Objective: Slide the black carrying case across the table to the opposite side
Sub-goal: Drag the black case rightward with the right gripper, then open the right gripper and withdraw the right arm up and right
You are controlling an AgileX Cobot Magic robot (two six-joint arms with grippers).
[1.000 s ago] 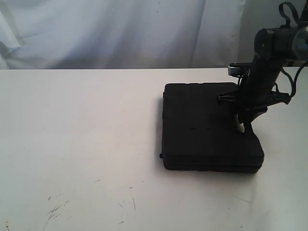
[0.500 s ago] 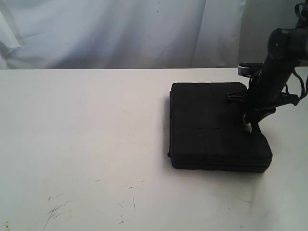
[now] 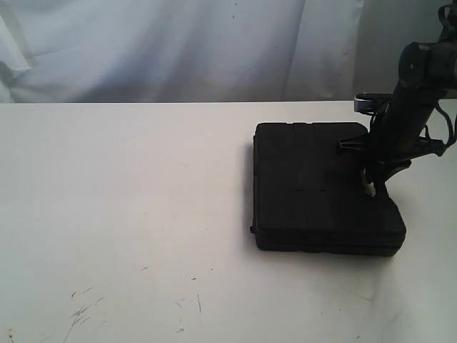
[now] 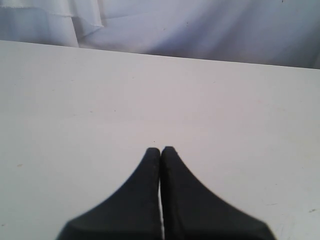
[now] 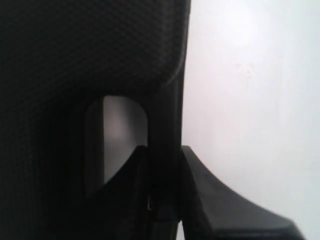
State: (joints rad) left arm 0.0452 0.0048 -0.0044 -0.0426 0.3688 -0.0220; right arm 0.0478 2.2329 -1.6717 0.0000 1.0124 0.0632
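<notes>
The black carrying case [image 3: 314, 186] lies flat on the right part of the white table [image 3: 128, 186]. My right gripper [image 3: 370, 189] comes down onto its right edge. In the right wrist view the case [image 5: 90, 50] fills most of the picture, and my right gripper [image 5: 164, 155] is shut on the case's handle bar [image 5: 165, 120], with white table [image 5: 250, 90] beside it. My left gripper [image 4: 160, 150] is shut with nothing in it, hovering over bare table [image 4: 150, 90]. It is out of the exterior view.
A white curtain [image 3: 178, 43] hangs behind the table's far edge. Dark scuff marks [image 3: 82, 311] lie at the front left. The left and middle of the tabletop carry no objects.
The case and my right gripper have slid to the right, most of it in the first half second. The left side of the table has not changed.
</notes>
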